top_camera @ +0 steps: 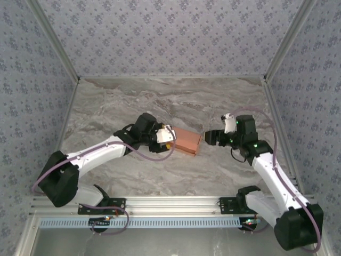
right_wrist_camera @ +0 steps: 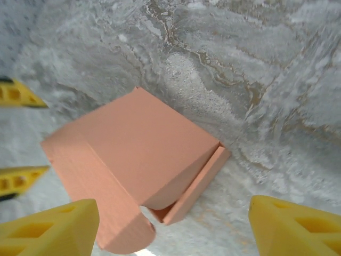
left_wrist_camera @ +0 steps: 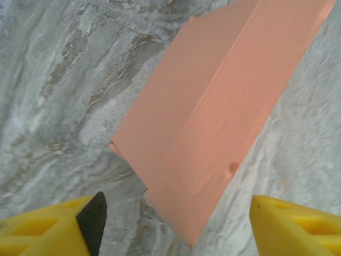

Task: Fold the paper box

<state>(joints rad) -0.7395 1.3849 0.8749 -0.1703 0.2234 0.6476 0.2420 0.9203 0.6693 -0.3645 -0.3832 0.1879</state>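
Note:
The paper box [top_camera: 187, 142] is a salmon-orange flat rectangular box lying on the marble table [top_camera: 160, 96] between the two arms. In the left wrist view the paper box [left_wrist_camera: 213, 106] points one corner into the gap between my yellow fingers [left_wrist_camera: 298, 226], touching neither. My left gripper [top_camera: 171, 134] [left_wrist_camera: 176, 229] is open at the box's left end. In the right wrist view the paper box [right_wrist_camera: 138, 149] has its lid slightly raised, a rounded flap sticking out in front and one side wall standing apart. My right gripper [top_camera: 208, 137] [right_wrist_camera: 173, 229] is open just short of the box's right end.
The left arm's yellow fingertips [right_wrist_camera: 18, 180] appear beyond the box in the right wrist view. Patterned walls [top_camera: 170, 37] enclose the table at the back and both sides. A metal rail [top_camera: 170, 205] runs along the near edge.

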